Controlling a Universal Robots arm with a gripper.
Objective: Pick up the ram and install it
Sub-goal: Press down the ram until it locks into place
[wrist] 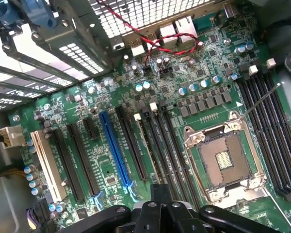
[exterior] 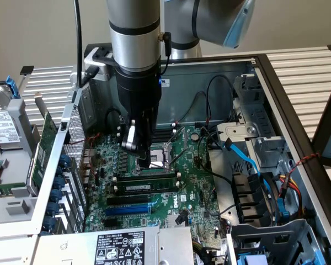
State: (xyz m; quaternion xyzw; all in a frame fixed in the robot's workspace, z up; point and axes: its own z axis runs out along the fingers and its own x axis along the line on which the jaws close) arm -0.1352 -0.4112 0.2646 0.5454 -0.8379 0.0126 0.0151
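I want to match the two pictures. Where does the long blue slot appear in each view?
Exterior view: the blue slot lies below the black slots, toward the exterior view's left of the board.
Wrist view: the blue slot runs between the white slot and the CPU socket.
Shared landmark: the CPU socket.

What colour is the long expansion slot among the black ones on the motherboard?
Blue. The long expansion slot shows best in the wrist view, running between black slots.
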